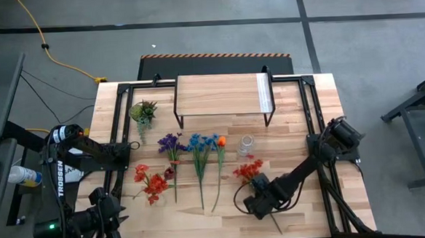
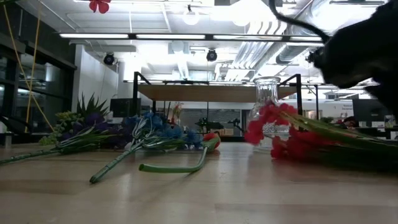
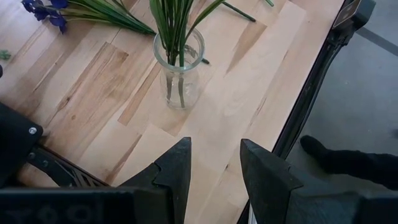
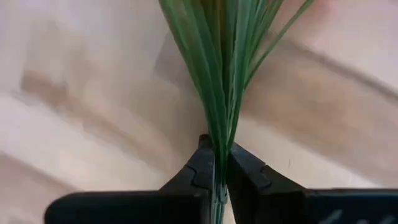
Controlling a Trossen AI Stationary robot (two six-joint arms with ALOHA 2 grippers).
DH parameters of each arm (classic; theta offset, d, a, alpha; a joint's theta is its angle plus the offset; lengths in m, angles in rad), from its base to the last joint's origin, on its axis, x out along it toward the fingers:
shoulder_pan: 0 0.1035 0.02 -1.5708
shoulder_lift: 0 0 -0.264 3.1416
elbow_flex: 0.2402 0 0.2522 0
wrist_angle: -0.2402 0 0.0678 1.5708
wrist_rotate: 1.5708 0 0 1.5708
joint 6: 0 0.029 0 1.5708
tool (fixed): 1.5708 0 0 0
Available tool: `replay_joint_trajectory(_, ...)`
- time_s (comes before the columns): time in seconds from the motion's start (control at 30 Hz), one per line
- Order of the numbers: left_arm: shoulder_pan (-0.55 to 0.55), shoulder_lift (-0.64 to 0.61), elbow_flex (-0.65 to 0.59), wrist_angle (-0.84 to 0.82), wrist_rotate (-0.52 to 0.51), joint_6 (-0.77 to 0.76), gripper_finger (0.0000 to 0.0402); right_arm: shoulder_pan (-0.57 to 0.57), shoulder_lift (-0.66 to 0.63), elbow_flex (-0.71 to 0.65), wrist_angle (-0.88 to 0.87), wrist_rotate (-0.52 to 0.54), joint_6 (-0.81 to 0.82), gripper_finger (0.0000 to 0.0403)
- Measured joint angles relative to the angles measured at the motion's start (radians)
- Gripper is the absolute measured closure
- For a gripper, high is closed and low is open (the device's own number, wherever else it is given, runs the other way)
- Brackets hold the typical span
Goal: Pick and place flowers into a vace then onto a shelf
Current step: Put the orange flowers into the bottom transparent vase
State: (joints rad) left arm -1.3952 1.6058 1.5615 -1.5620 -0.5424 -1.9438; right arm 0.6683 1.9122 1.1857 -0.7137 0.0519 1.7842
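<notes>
A red flower bunch [image 1: 248, 169] lies at the table's near right, and my right gripper [image 1: 259, 202] is shut on its green stems. An empty glass vase [image 1: 246, 144] stands just beyond it. Purple [image 1: 171, 144], blue [image 1: 198, 144] and orange [image 1: 220, 142] flowers lie side by side at mid table. The shelf [image 1: 222, 94] stands at the far edge. My left gripper [image 3: 214, 168] waits open at the near left. It faces a second glass vase [image 3: 179, 68] that holds green stems, with red blooms [image 1: 152, 184] above it. My right gripper pinches the red bunch's green stems [image 4: 217, 134] between its two fingers, about midway along their length. The fingers [image 4: 245, 171] point down from above and lie across the stems. The bunch lies low along the table, its blooms [image 2: 280, 134] toward the empty vase.
A small green spiky plant [image 1: 143, 112] sits at the far left beside the shelf. A black metal frame [image 1: 310, 114] runs along the table's sides. A person's dark shoe [image 3: 323, 152] shows on the floor beyond the table's edge. Bare wood lies near the front edge.
</notes>
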Motion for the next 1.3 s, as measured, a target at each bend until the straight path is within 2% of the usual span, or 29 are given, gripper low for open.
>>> replay_joint_trajectory(0.1,0.000,0.000,0.000,0.000,0.002,0.000,0.0230,0.031,0.003,0.081,-0.095,-0.031,-0.001,0.0396)
replay_joint_trajectory(0.2,0.000,0.000,0.000,-0.001,0.002,0.001,0.0230,0.060,0.000,0.183,-0.190,-0.016,0.012,0.0393)
replay_joint_trajectory(0.43,0.000,0.000,0.000,-0.002,0.002,0.006,0.0230,0.090,-0.002,0.494,-0.418,0.134,-0.027,0.0397)
replay_joint_trajectory(0.63,0.001,0.000,0.000,-0.001,0.001,0.008,0.0230,0.065,-0.003,0.748,-0.464,0.374,-0.185,0.0400)
replay_joint_trajectory(0.83,0.001,0.000,0.000,0.027,-0.004,0.008,0.0229,0.038,-0.005,0.930,-0.415,0.617,-0.407,0.0401)
replay_joint_trajectory(1.0,0.001,0.000,0.000,0.060,-0.082,0.009,0.0229,0.034,-0.005,1.020,-0.308,0.776,-0.615,0.0402)
replay_joint_trajectory(1.13,0.001,-0.001,0.001,0.078,-0.147,0.009,0.0229,0.034,-0.006,1.040,-0.157,0.865,-0.796,0.0402)
replay_joint_trajectory(1.3,0.001,-0.001,0.038,0.073,-0.206,0.010,0.0229,0.025,0.003,1.041,0.106,0.911,-1.050,0.0402)
